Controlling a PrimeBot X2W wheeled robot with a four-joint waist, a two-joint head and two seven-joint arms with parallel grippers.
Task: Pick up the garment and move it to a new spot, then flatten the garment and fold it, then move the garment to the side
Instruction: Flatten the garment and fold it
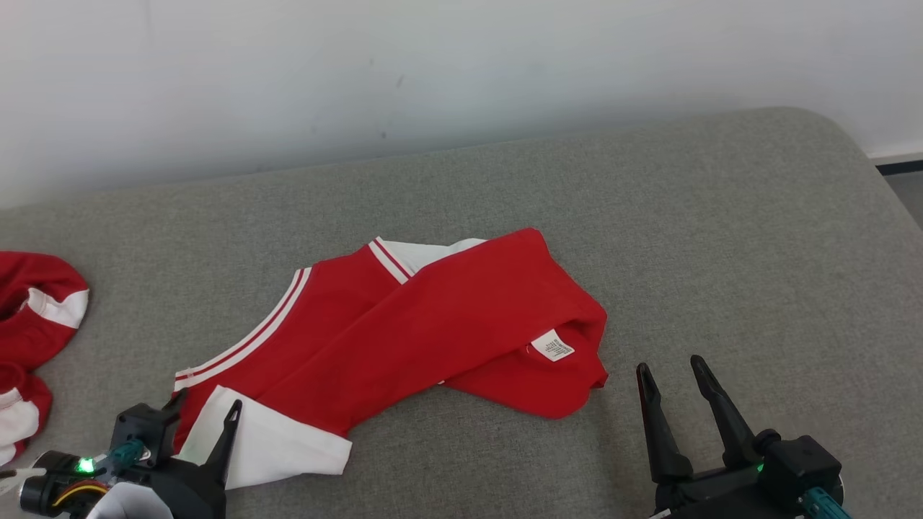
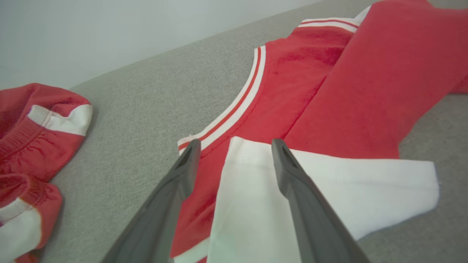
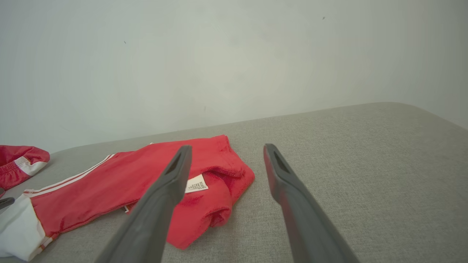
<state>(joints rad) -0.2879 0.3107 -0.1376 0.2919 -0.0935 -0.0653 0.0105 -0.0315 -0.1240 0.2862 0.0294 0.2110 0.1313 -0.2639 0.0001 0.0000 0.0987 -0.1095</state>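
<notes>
The garment [image 1: 433,324] is a red top with white sleeve ends and striped trim, folded lengthwise into a slanted band across the grey surface [image 1: 721,238]. Its white sleeve end [image 1: 274,440] lies at the near left and a white label [image 1: 553,346] shows near its right end. My left gripper [image 1: 205,407] stands open right over that sleeve end, its fingers [image 2: 292,175] astride the white cloth [image 2: 256,204] without closing on it. To the right of the garment [image 3: 204,190], my right gripper [image 1: 670,371] is open and holds nothing.
A second red and white garment [image 1: 29,317] lies bunched at the far left edge of the surface. A pale wall [image 1: 433,72] runs along the back. The surface's rounded corner [image 1: 851,137] and a strip of floor show at the far right.
</notes>
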